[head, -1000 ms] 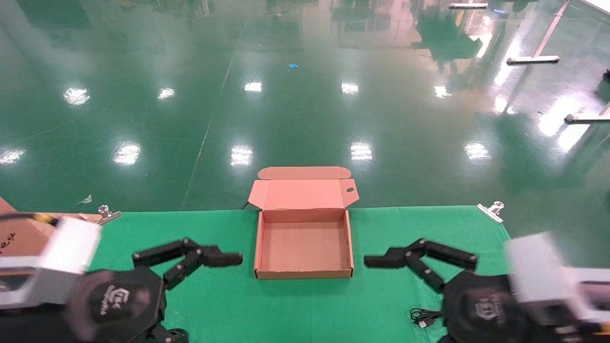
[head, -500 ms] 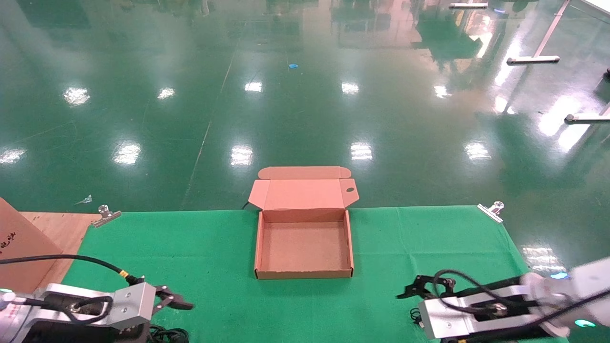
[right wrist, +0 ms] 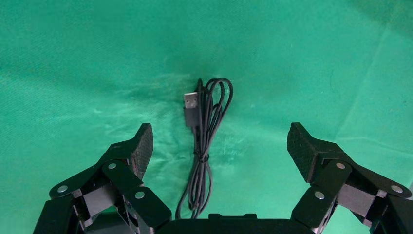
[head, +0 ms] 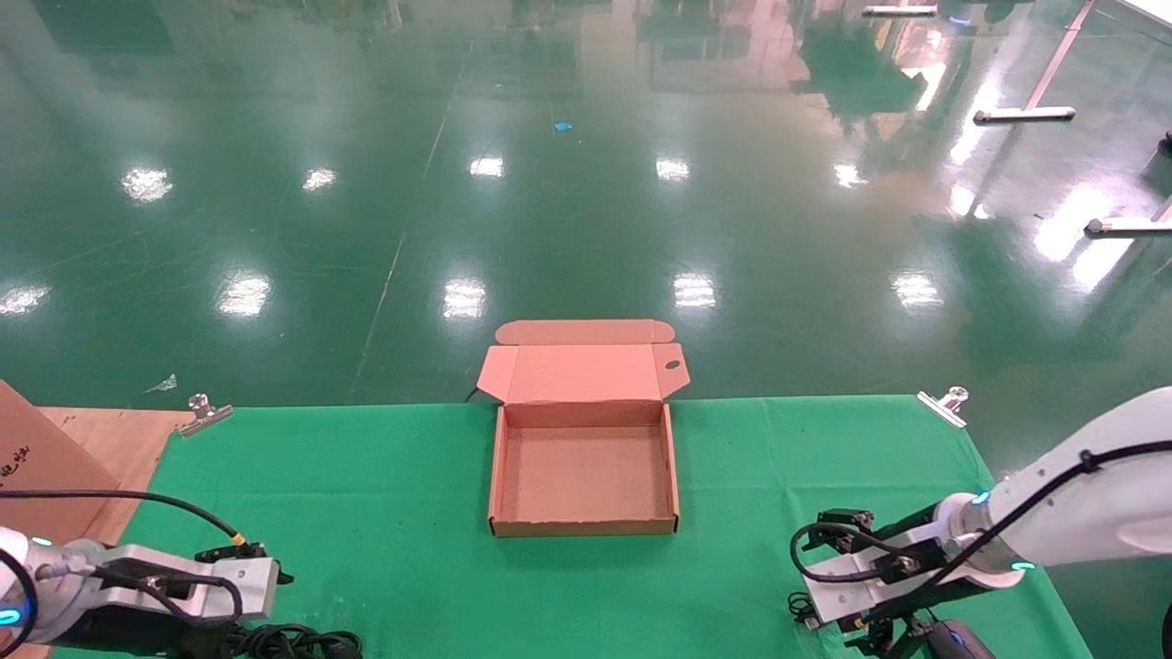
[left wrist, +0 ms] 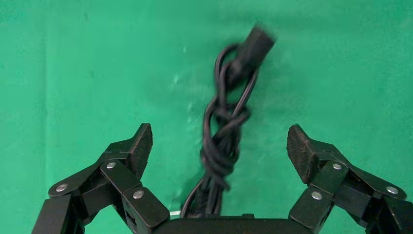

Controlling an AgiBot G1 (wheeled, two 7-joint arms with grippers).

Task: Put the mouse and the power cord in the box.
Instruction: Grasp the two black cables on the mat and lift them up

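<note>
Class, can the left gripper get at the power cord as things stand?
Probably yes. The left gripper hangs open above the power cord, one finger on each side of the bundle, and nothing lies between them on the green cloth.

Blurred at the plug end of the power cord (left wrist: 226, 131), beyond the jaws. Cut off behind the jaws: the cord's bundle by the picture's edge.
</note>
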